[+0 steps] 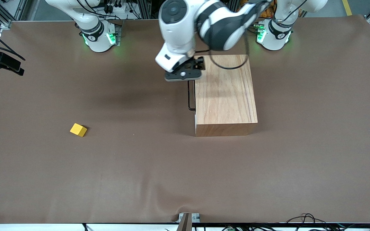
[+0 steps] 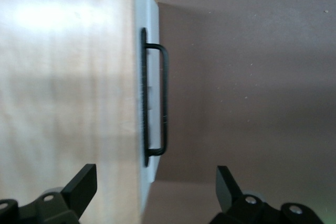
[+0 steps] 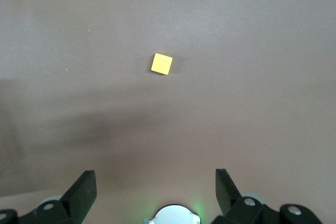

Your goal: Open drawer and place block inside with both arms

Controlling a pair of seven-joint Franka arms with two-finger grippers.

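Observation:
The wooden cabinet point(image 1: 225, 93) stands mid-table, and its drawer is shut. The drawer's white front panel point(image 2: 152, 77) and black wire handle point(image 1: 190, 96) face the right arm's end of the table. My left gripper point(image 1: 185, 73) hangs over the handle's end that is farther from the front camera. In the left wrist view it is open point(image 2: 156, 174), its fingers straddling the cabinet's point(image 2: 63, 87) front edge above the handle point(image 2: 164, 98). The yellow block point(image 1: 78, 130) lies on the cloth toward the right arm's end. My right gripper point(image 3: 156, 177) is open and empty, high above the block point(image 3: 161, 64).
A brown cloth point(image 1: 140, 176) covers the table. My black right gripper juts in at the right arm's end. Cables point(image 1: 303, 219) lie along the near edge. The right arm's base point(image 1: 98, 35) glows green.

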